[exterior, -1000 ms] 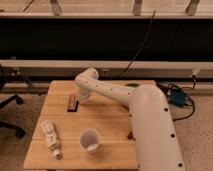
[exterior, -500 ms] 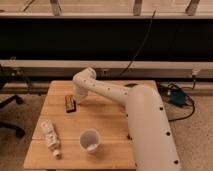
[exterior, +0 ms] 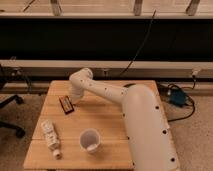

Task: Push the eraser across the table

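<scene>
Jaws of the gripper (exterior: 73, 100) hide beneath the wrist, state impossible to tell. White cup (exterior: 90, 140) stands nearest; the eraser (exterior: 65, 104) lies just beside the wrist on the surface (exterior: 107, 117), where an off-centre shove could spin it aside.

Lab or office: gripper (exterior: 73, 98) over table (exterior: 107, 117), office chair (exterior: 10, 116).

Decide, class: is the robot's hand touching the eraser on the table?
Cannot tell. In the camera view the hand sits right beside the eraser, but the arm hides whether they meet.
</scene>
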{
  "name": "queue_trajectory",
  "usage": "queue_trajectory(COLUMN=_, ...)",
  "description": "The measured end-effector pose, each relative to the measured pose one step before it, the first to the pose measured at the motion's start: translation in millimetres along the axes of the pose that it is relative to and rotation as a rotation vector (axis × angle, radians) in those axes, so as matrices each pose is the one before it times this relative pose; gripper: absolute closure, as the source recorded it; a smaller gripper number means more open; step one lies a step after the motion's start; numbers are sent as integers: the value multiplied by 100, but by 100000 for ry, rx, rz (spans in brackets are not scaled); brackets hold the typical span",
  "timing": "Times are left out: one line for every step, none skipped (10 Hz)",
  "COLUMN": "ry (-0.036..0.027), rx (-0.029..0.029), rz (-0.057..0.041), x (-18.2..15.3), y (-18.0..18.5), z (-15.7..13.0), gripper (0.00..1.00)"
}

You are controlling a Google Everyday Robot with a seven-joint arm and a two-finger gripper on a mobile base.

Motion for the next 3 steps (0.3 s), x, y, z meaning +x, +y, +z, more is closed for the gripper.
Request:
queue_trajectory(ry=-1162, rx=159, rz=-1002, x=-481, y=-203, z=84, gripper=94)
queue_trajectory(ry=-1852, rx=290, rz=-1710, x=-945, y=-501, z=171, gripper=94)
queue_trajectory(ry=-1338, rx=103, rz=-1280, x=-708, y=-383, z=169, gripper=94)
